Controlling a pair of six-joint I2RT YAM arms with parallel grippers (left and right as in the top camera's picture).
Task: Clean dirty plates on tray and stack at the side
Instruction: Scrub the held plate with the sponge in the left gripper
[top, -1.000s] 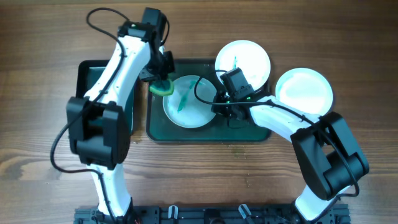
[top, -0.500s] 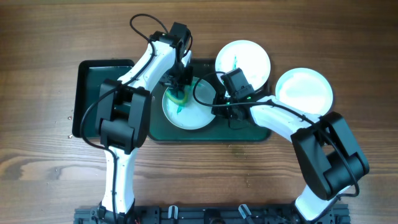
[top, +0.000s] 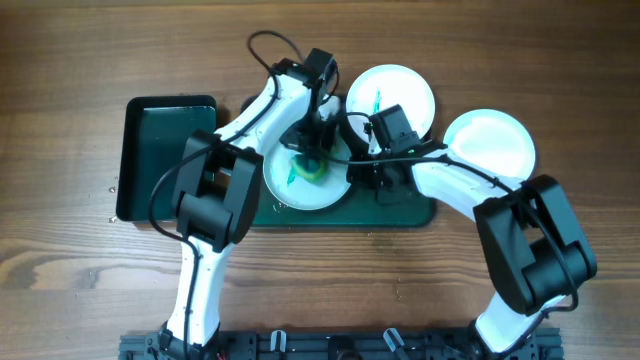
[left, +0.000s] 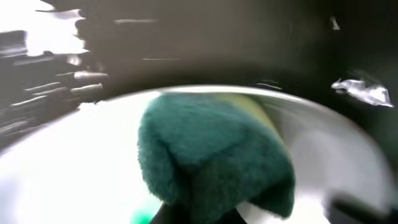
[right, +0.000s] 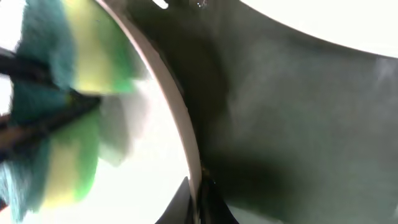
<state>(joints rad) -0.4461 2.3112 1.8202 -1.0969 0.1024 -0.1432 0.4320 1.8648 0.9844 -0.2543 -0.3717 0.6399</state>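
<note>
three plates, two trays, one sponge

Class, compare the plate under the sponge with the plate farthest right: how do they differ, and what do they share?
The sponged plate lies on the tray; the right plate sits on the table. The left gripper presses a sponge on the sponged plate and the right gripper holds its rim; the right plate is untouched. The sponged plate shows a green streak; the right plate none. Both are round, shallow, alike in size.
</note>
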